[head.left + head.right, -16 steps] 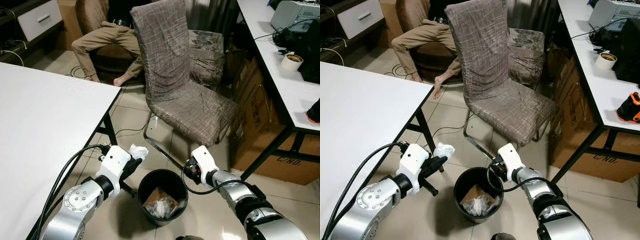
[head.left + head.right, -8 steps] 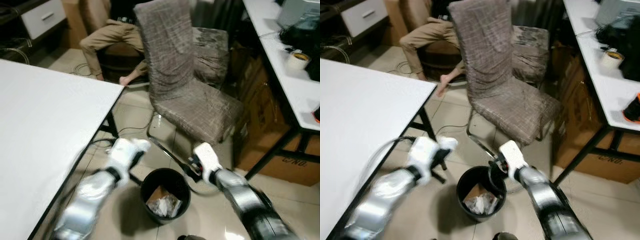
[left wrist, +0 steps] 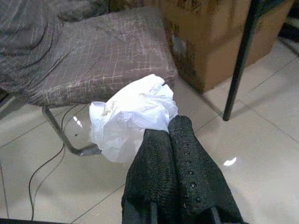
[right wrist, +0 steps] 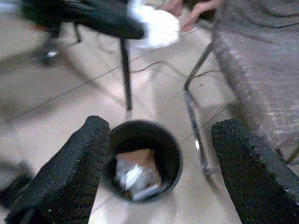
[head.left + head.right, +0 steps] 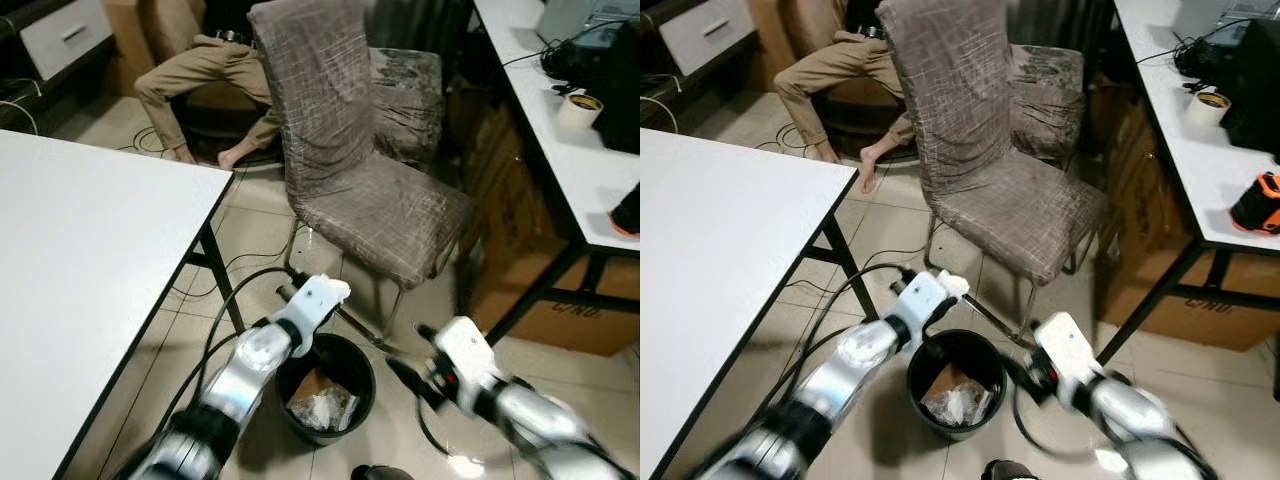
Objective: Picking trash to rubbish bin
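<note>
Evidently you held left gripper (image 3: 163,135) clamped on tissue (image 5: 333,289) above bin (image 5: 364,395) rim for drop; right gripper (image 4: 159,154), fingers apart, waited beside bin.

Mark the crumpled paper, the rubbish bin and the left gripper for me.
crumpled paper (image 3: 133,112), left wrist view, middle of the white wad.
rubbish bin (image 5: 360,360), left eye view, right rim.
left gripper (image 3: 161,128), left wrist view, fingertips clamped on the paper.

Crumpled white paper wad (image 3: 133,116) is pinched in left end effector (image 3: 161,135), just above black round rubbish bin (image 5: 325,390) w/ trash inside.
</note>
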Robot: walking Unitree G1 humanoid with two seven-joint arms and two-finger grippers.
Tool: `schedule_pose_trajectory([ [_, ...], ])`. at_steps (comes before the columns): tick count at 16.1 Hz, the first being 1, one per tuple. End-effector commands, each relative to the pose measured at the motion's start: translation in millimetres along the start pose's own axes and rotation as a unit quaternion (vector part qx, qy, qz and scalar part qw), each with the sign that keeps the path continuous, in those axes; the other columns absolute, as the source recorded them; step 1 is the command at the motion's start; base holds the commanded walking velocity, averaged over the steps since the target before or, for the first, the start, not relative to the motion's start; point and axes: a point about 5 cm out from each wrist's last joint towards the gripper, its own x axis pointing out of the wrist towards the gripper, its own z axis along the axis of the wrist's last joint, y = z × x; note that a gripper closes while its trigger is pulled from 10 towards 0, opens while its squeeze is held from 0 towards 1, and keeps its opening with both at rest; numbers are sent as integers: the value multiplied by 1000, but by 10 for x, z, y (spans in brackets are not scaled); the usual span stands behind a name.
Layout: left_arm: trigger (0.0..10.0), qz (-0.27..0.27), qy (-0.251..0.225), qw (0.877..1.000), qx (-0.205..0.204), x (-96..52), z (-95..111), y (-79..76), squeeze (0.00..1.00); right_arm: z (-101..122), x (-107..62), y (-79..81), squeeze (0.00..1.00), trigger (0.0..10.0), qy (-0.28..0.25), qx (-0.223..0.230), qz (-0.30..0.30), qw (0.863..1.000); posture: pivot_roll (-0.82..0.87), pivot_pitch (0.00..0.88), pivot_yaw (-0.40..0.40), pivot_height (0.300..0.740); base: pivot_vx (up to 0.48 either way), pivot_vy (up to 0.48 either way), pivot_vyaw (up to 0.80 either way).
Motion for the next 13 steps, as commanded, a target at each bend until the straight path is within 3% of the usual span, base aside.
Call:
schedule_pose_trajectory([
  [1, 10000, 6, 10, 1000, 5, 12, -50, 0, 0, 66, -36, 25, 0, 10000, -5, 5, 12, 1000, -290, 110, -12, 740, 0, 0, 0],
  [3, 10000, 1, 16, 1000, 11, 46, -61, -4, 0, 95, -81, 39, 0, 10000, 0, 4, 16, 1000, -291, 111, -14, 740, 0, 0, 0],
  [4, 10000, -4, 20, 1000, 16, 62, -75, -13, 494, 122, -95, 31, 0, 10000, 6, 0, 13, 1000, -294, 114, -19, 740, 0, 0, 0],
  [6, 10000, -7, 20, 1000, 15, 83, -93, -15, 1000, 158, -106, 3, 0, 10000, 13, 4, 0, 1000, -294, 114, -19, 740, 0, 0, 0],
  [13, 10000, -20, 7, 1000, -8, 133, -36, -22, 1000, 150, -76, -34, 0, 10000, 25, 5, -15, 1000, -293, 111, -11, 740, 0, 0, 0],
])
